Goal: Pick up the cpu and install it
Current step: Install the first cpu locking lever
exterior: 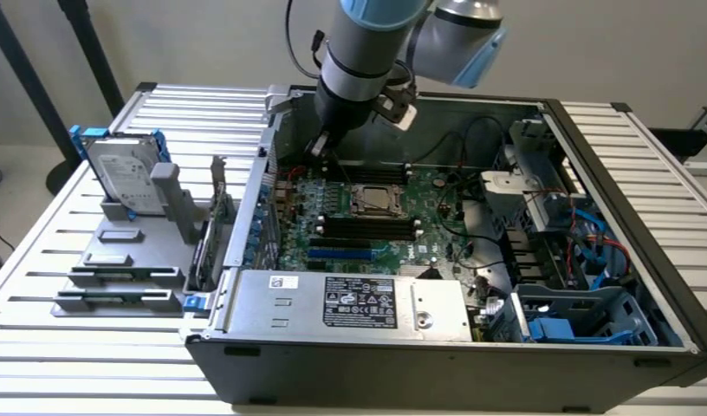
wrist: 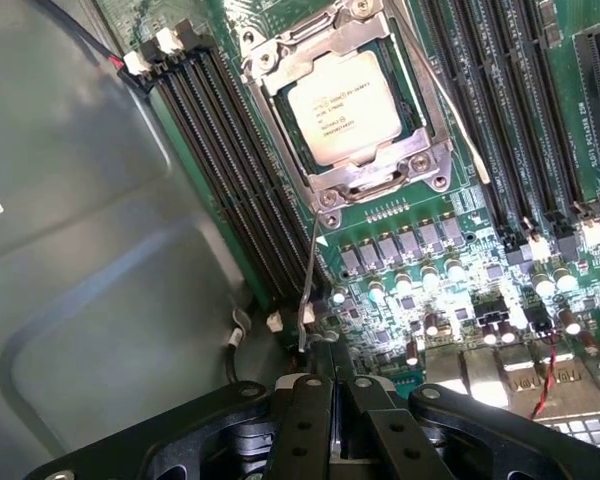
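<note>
The cpu [exterior: 371, 199] [wrist: 340, 107], a flat square chip with a silver-grey top, lies in its socket on the green motherboard [exterior: 435, 238], with the metal socket frame [wrist: 385, 175] around it. My gripper [exterior: 321, 146] [wrist: 328, 350] is shut and hangs low inside the open computer case [exterior: 446, 364], beside the cpu socket near the case's back wall. Nothing is held between the fingers. The tips sit right at the free end of the thin wire socket lever [wrist: 310, 280]; whether they touch it I cannot tell.
A grey power supply box with a white label [exterior: 353, 303] fills the case's near side. Drive cages and blue parts [exterior: 574, 325] with cables stand at the exterior view's right. An upright hard drive with blue brackets [exterior: 128, 178] stands on a grey holder [exterior: 122, 260] at the left.
</note>
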